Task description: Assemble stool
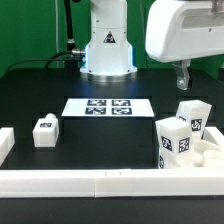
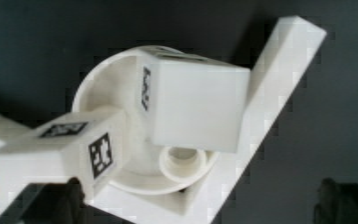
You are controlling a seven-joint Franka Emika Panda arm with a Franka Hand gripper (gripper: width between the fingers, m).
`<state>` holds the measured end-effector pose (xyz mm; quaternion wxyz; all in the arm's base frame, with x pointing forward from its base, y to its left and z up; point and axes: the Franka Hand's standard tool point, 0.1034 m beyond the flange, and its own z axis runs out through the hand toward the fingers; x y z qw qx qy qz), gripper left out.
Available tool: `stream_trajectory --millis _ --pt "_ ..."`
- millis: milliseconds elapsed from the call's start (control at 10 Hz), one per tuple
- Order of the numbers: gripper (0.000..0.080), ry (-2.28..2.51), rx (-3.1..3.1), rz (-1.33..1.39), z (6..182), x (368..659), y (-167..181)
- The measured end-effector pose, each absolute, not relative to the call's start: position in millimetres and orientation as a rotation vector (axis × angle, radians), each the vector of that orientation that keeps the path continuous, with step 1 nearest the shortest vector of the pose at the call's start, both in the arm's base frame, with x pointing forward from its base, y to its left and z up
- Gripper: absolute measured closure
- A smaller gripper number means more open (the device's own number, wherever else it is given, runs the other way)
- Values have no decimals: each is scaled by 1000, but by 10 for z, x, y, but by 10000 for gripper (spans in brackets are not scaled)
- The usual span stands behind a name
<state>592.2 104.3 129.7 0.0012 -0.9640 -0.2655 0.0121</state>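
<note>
fingers (image 1: 183, 84) hang spread wide, gripping nothing, over the seat (image 2: 114, 100) at the near right of the surface (image 1: 100, 140) with two legs (image 1: 172, 140) on it, third leg (image 1: 45, 131) off left

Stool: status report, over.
Gripper open, empty, above the seat. Two legs stand fitted in the seat; third leg apart, at the exterior view's left. Nothing blocking.

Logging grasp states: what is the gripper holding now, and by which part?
Nothing; the gripper hangs empty above the upright block legs.
</note>
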Motion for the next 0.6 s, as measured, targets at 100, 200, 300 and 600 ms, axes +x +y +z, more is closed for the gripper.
stream_trajectory --millis 100,200,300,600 --pt "151 -1080 -2968 32 1292 5927 1052" --pt "151 -1376 -2855 40 1290 5925 1063" --pt "151 -1511 -2789 46 1288 5928 1056" --pt "151 -1772 -2645 61 1288 5938 992"
